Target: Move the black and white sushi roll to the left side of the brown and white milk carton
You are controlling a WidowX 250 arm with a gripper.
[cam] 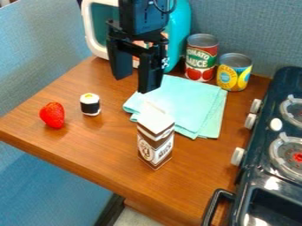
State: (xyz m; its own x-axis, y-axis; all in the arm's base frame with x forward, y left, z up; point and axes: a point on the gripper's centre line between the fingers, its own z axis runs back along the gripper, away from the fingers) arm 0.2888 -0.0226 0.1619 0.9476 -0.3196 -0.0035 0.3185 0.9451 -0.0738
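Showing the black gripper (pixel 134 84) hanging with its fingers spread wide and nothing between them, near the far-left part of the folded mint-green cloth (pixel 198 103), and leaving any grasping, as judged from that empty grip, still to be done. Having the cloth lying on the wooden counter (pixel 88 143), just beyond the upright brown-and-white carton (pixel 155 137). Displaying dark print on the carton, tomatoes on the far red-labelled can (pixel 201 59) and fruit on the yellow-and-blue can (pixel 234 74) to its right.

The table (pixel 103 143) is smooth, glossy wood; the cloth (pixel 191 99), matt fabric. Towards one o'clock, the red can (pixel 201 58) and yellow can (pixel 234 73) have shiny metal tops. The strawberry (pixel 53 115) looks like glossy plastic.
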